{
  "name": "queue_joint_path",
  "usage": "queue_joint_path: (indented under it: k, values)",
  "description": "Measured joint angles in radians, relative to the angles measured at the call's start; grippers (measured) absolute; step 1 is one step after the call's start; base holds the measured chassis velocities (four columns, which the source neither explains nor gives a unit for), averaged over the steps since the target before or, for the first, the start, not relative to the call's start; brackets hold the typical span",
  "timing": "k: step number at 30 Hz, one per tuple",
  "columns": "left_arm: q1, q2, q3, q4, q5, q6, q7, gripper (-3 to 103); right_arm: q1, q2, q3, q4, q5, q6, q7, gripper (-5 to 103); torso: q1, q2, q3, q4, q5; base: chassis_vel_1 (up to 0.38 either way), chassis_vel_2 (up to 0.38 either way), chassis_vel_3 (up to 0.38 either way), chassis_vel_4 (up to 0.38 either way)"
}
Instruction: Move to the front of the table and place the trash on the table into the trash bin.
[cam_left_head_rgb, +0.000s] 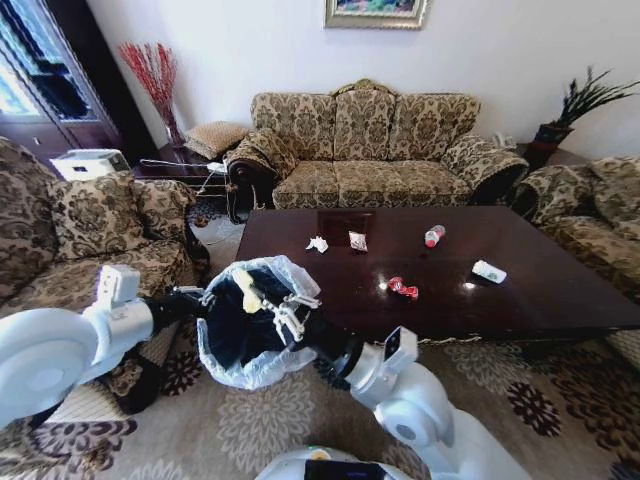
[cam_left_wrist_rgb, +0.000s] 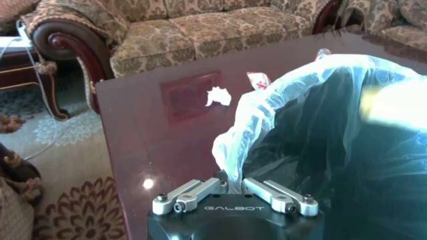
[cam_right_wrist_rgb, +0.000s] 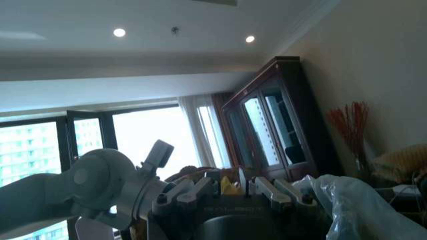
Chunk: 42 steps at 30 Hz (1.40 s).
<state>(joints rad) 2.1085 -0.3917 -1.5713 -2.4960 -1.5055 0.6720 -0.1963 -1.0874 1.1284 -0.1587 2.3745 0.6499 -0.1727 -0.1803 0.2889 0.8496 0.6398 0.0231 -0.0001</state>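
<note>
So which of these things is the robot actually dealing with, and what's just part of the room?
Part of the job:
- trash bin, gripped at its rim by the left claw
- table
- crumpled paper
- clear packet
- small bottle
- red wrapper
- carton

Just the room:
- sofa
- red branches
- potted plant

Dark reddish-brown table (cam_left_head_rgb: 540, 290), black trash bin (cam_left_head_rgb: 245, 325) with whitish liner, floral-patterned sofa (cam_left_head_rgb: 365, 150).

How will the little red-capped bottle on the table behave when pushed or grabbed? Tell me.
The bottle lies on its side on the glossy table, so a push would probably roll it. Small and clear, it is likely light and may dent if squeezed.
</note>
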Motion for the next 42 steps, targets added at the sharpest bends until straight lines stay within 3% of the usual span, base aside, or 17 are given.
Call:
queue_joint_path:
  k: [10,13,14,18,20,21,24,27,42]
  values:
    - [0.011,-0.035,0.002,-0.002,0.019,0.0,-0.005,0,-0.016,0.002,0.013,0.011,-0.019,0.023,-0.022,47,0.0,0.0,0.0,0.0001,-0.0001,0.0,0.0,0.0,0.0]
    - [0.013,-0.038,-0.005,0.041,0.035,0.005,-0.019,0,-0.021,0.002,0.078,0.033,-0.034,0.045,-0.007,63,0.0,0.0,0.0,0.0001,0.0,0.0,0.0,0.0,0.0]
    - [0.013,-0.038,-0.005,0.041,0.035,0.005,-0.019,0,-0.021,0.002,0.078,0.033,-0.034,0.045,-0.007,63,0.0,0.0,0.0,0.0001,0.0,0.0,0.0,0.0,0.0]
    - [-0.01,-0.05,0.002,0.145,0.043,-0.007,-0.065,0,-0.066,-0.018,0.216,0.047,-0.076,0.071,0.112,80,0.0,0.0,0.0,-0.0002,-0.0002,0.0,0.0,0.0,0.0]
    - [-0.014,-0.055,0.002,0.163,0.043,-0.011,-0.069,0,-0.072,-0.02,0.229,0.038,-0.083,0.072,0.147,85,0.0,0.0,0.0,-0.0003,-0.0003,0.0,0.0,0.0,0.0]
    - [-0.02,-0.069,-0.002,0.186,0.042,-0.017,-0.073,0,-0.073,-0.019,0.243,-0.003,-0.087,0.076,0.217,90,0.0,0.0,0.0,0.0003,-0.0002,0.0,0.0,0.0,0.0]
    - [-0.032,-0.071,-0.009,0.195,0.04,-0.02,-0.076,0,-0.071,-0.013,0.257,-0.054,-0.086,0.068,0.261,99,0.0,0.0,0.0,0.0007,0.0,0.0,0.0,0.0,0.0]
    - [-0.045,-0.059,-0.021,0.19,0.033,-0.024,-0.076,0,-0.055,-0.001,0.264,-0.13,-0.085,0.052,0.282,100,0.0,0.0,0.0,-0.0002,-0.0001,0.0,0.0,0.0,0.0]
    - [-0.044,-0.07,-0.039,0.16,0.048,-0.041,-0.051,0,-0.011,0.042,0.249,-0.3,-0.109,0.08,0.282,100,0.0,0.0,0.0,0.0003,-0.0003,-0.032,0.034,0.033,-0.029]
